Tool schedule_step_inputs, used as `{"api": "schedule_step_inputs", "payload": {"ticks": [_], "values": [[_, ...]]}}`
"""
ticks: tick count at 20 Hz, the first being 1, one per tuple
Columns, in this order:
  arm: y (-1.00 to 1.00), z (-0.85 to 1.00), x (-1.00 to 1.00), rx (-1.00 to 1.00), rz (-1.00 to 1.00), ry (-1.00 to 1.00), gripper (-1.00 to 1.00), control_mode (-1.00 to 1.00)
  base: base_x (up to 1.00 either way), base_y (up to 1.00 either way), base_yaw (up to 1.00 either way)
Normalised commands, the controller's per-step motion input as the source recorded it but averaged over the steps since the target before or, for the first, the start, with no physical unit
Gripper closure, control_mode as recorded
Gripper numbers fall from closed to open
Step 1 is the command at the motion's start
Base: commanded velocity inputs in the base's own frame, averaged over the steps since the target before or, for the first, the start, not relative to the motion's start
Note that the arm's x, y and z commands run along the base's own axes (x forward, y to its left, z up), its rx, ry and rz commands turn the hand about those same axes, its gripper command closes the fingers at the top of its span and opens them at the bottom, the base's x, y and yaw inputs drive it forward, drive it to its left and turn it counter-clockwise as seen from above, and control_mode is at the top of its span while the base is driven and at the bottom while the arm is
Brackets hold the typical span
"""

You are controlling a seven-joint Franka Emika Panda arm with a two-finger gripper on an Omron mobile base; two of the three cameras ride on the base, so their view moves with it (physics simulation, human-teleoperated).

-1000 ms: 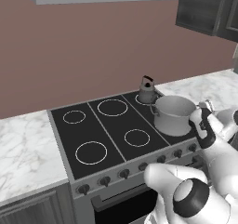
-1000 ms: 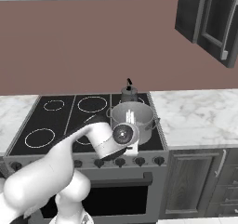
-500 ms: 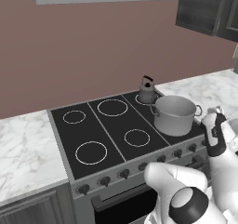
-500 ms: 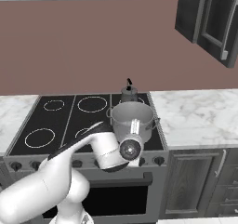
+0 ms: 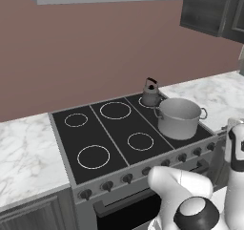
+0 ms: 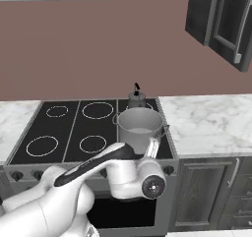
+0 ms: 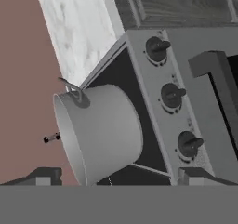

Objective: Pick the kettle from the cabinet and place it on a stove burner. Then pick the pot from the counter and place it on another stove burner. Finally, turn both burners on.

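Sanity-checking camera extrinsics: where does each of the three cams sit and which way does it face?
Left base view: behind the arm on its left, looking forward and down at the cooktop; white arm at lower right.
Right base view: behind on the right, same cooktop; arm at lower left.
Hand view: on the hand, rolled sideways, low before the stove front, facing the knobs.
All three share the pot; both base views share the kettle.

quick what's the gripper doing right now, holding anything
Gripper: open and empty, facing the dark stove knobs beside the wide grey steel pot.
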Motion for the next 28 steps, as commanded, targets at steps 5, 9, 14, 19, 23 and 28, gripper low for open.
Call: {"api": "schedule_step_inputs", "payload": {"ticks": [5,9,14,19,23,28], "values": [[0.0,-0.19,-0.3,0.27,0.01,0.03,-1.0,-1.0,0.0,0.0,0.0],[0.0,-0.21,-0.15,0.28,0.01,0.02,-1.0,-1.0,0.0,0.0,0.0],[0.03,-0.16,-0.01,0.26,0.0,0.0,-1.0,-1.0,0.0,0.0,0.0],[0.0,-0.12,0.0,0.19,0.0,0.0,-1.0,-1.0,0.0,0.0,0.0],[0.05,-0.14,0.0,0.09,0.0,0.0,-1.0,-1.0,0.0,0.0,0.0],[0.17,-0.16,0.01,0.12,-0.02,0.06,-1.0,-1.0,0.0,0.0,0.0]]}}
